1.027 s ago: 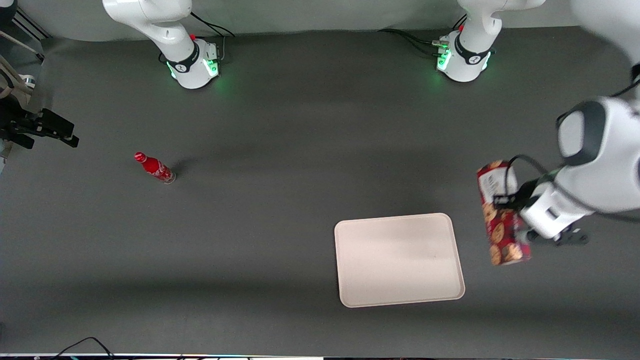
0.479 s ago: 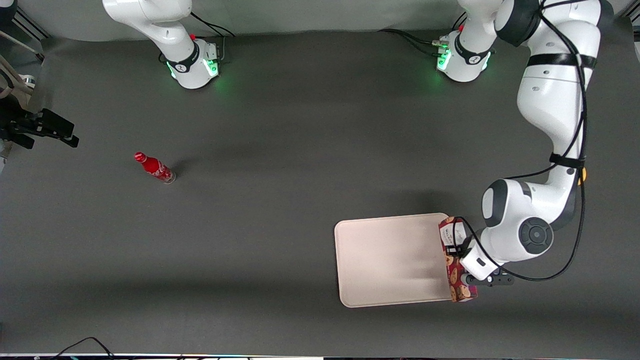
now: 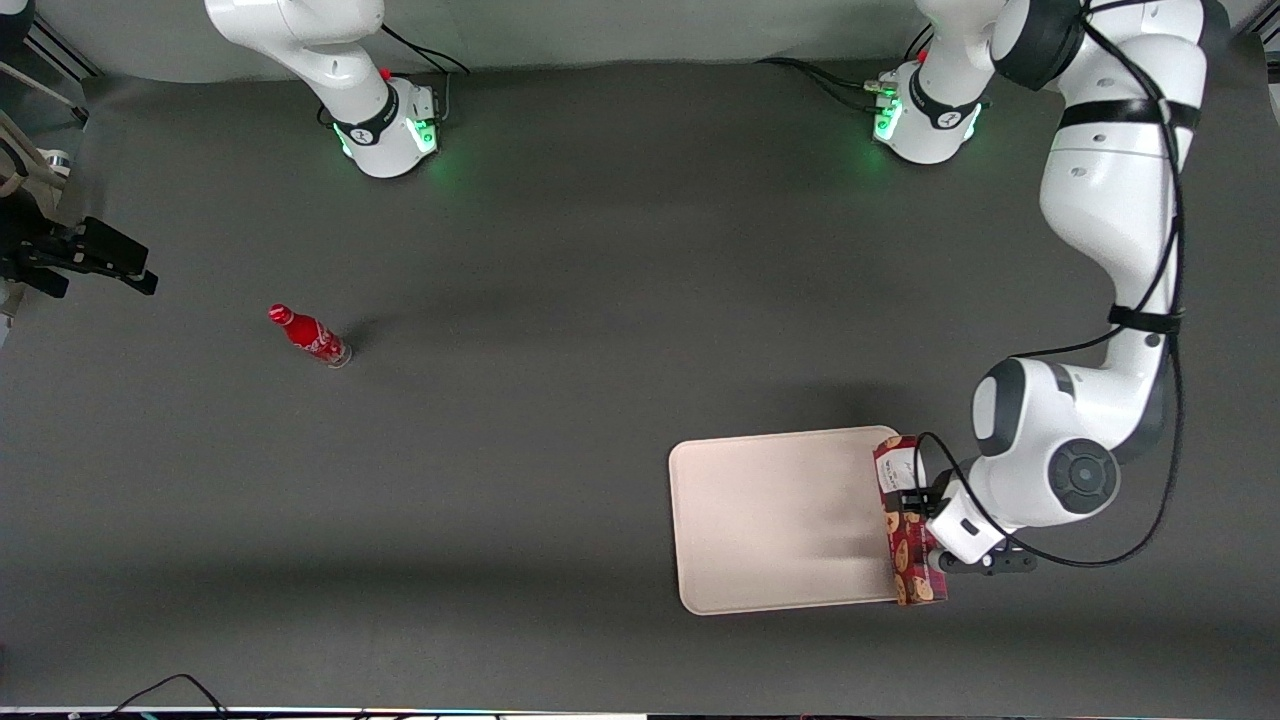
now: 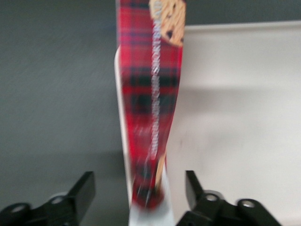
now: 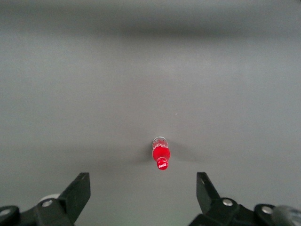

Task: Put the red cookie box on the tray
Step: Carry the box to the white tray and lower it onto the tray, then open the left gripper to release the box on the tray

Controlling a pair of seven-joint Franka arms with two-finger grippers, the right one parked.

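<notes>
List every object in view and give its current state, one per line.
red cookie box: lying along the tray's edge toward the working arm, between the tool's fingers
tray: flat on the table, otherwise bare
tool: open, fingers either side of the box, low at the tray's edge
red soda bottle: upright, toward the parked arm's end

You see left arm: glossy white rounded shells, dark grey joint caps, black bands round links. Black cables run along it, strapped at intervals. Round white base with black collar, red button, green glowing lights. Gripper (image 3: 915,512): white body, black fittings; black angular fingers (image 4: 83,189) stand apart, with round screw holes at their roots.
</notes>
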